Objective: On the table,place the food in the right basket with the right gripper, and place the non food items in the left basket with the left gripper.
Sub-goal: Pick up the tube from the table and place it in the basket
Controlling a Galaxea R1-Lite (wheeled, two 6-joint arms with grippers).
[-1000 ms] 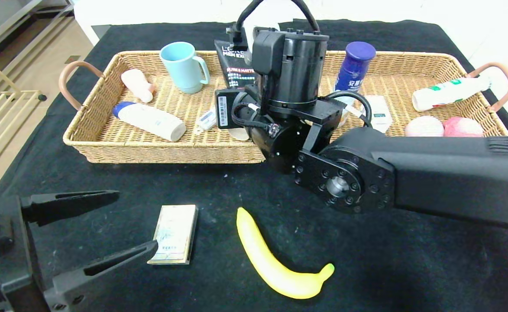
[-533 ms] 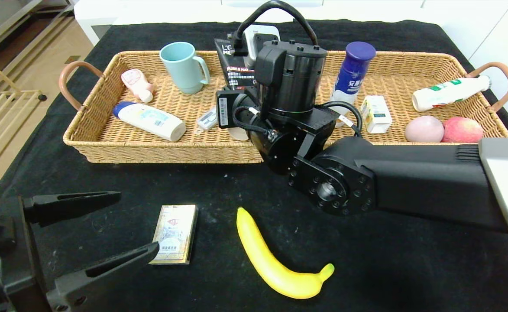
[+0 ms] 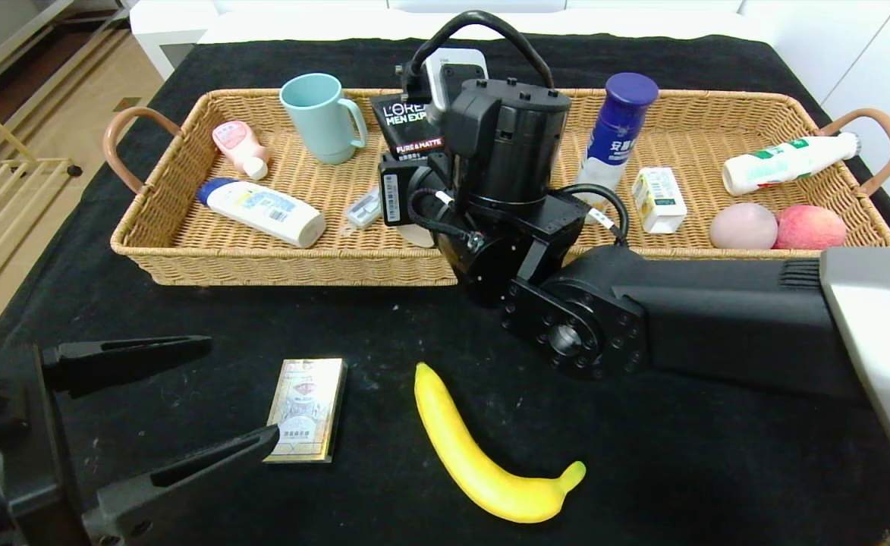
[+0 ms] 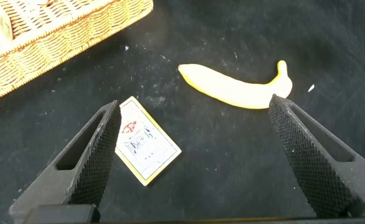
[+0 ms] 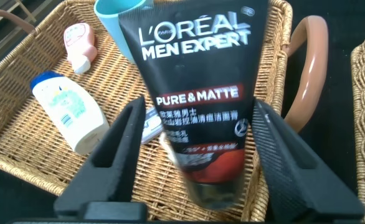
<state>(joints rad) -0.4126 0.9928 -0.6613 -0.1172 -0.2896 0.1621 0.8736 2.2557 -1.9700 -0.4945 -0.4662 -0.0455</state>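
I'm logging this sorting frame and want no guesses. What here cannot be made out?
- Head view: the right gripper's fingertips, hidden behind its own wrist housing.
- Head view: the black tube, lower part hidden by that arm.
- Right wrist view: whether the fingers touch the black tube; gaps show at both sides.
- Left wrist view: one basket, cut off by the frame edge.

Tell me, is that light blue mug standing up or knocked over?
Standing up. The mug sits upright in the left basket, its open mouth facing upward.

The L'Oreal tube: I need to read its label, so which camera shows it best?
The right wrist view: the L'Oreal tube fills the frame between the open right gripper fingers, label fully legible. The head view shows only its top behind the right arm. The left wrist view does not show it.
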